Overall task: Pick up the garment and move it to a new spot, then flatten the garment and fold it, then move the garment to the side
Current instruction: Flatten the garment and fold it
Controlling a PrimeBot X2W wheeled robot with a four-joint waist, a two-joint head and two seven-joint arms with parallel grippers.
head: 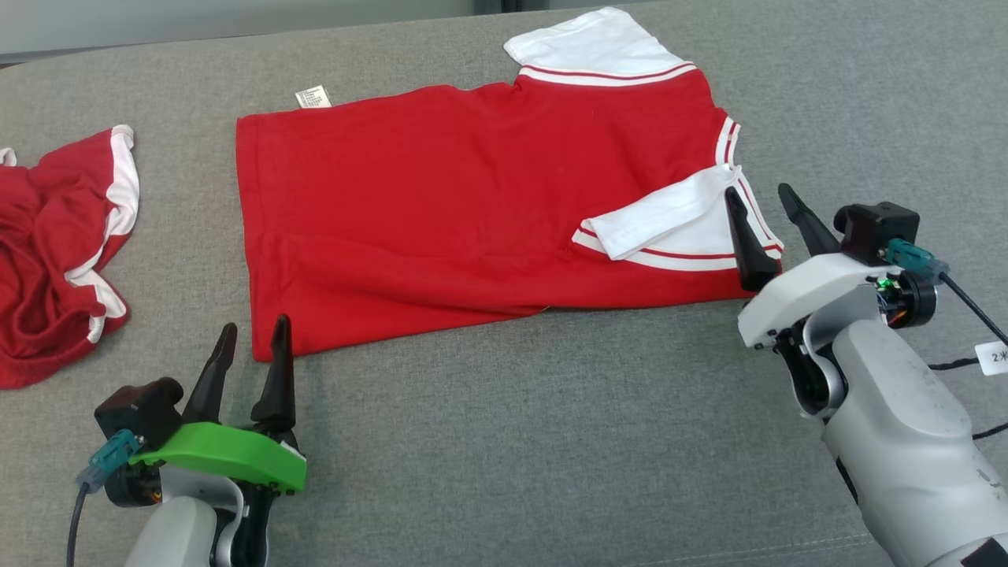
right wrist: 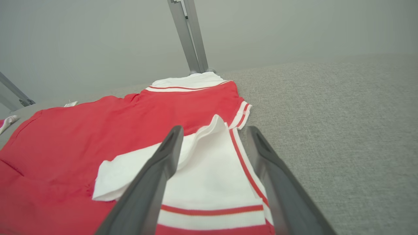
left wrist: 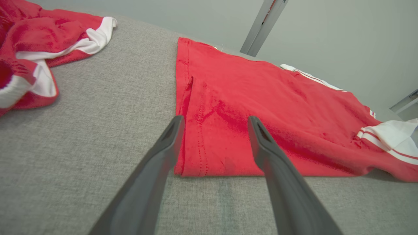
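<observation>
Red T-shirt (head: 441, 213): we see it flat on the counter (head: 551, 433).
Left pincer (head: 256, 323): open at hem corner (left wrist: 196, 163).
Right pincer (head: 757, 189): open over white sleeve (head: 669, 220).

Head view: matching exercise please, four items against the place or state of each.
Items
1. left tool
2. right tool
3. second garment
4. white label

Places and states
A. crumpled, far left
B. open, at the folded white sleeve
C. open, at the near hem corner of the red shirt
D. poking out at the far edge of the red shirt

Pairs: 1-C, 2-B, 3-A, 4-D
</observation>
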